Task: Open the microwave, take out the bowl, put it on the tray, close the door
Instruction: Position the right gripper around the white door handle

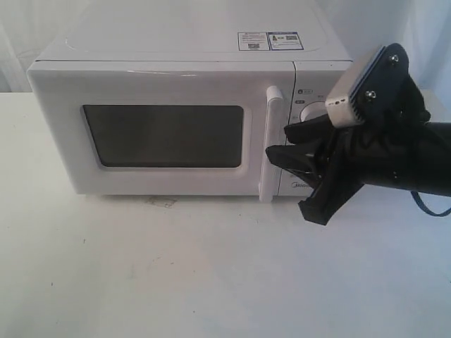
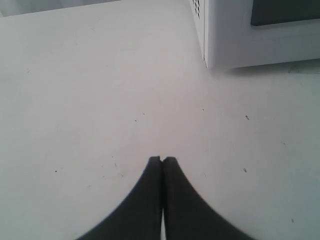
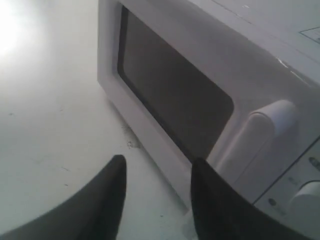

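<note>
The white microwave stands at the back of the table with its door shut. The dark window hides the inside, so the bowl is hidden. No tray is in view. My right gripper is open, its dark fingers in front of the vertical white handle and about level with its middle, with nothing between them. In the right wrist view this gripper points at the foot of the handle. My left gripper is shut and empty above the bare table, near a lower corner of the microwave.
The control panel with a round white knob sits right of the handle, behind my right arm. Stickers lie on the microwave's top. A white tabletop spreads out in front. A pale curtain hangs behind.
</note>
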`<state>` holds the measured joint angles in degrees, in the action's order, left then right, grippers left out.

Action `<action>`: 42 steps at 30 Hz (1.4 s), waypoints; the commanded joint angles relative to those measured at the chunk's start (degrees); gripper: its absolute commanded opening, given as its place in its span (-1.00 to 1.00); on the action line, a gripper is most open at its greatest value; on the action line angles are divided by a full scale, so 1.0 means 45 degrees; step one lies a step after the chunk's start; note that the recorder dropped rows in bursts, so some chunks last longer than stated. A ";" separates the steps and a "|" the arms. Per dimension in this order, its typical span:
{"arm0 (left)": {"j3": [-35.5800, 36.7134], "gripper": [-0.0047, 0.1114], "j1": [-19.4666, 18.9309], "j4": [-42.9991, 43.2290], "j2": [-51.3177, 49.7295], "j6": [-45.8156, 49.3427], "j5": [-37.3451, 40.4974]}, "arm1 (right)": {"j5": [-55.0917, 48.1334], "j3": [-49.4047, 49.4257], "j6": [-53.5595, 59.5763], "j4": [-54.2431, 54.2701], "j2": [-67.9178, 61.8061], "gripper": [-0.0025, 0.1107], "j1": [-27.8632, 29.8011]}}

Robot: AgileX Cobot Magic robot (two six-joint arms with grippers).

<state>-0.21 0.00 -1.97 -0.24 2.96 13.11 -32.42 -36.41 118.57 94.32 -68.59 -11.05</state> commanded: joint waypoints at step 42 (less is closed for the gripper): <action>0.0046 -0.92 0.0013 -0.0037 0.0053 -0.0037 0.0049 | -0.6250 -0.1936 0.0794 0.1251 -0.4745 0.04 0.3485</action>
<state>-0.21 0.00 -1.97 -0.24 2.96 13.11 -59.89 -44.35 121.22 99.75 -89.17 4.31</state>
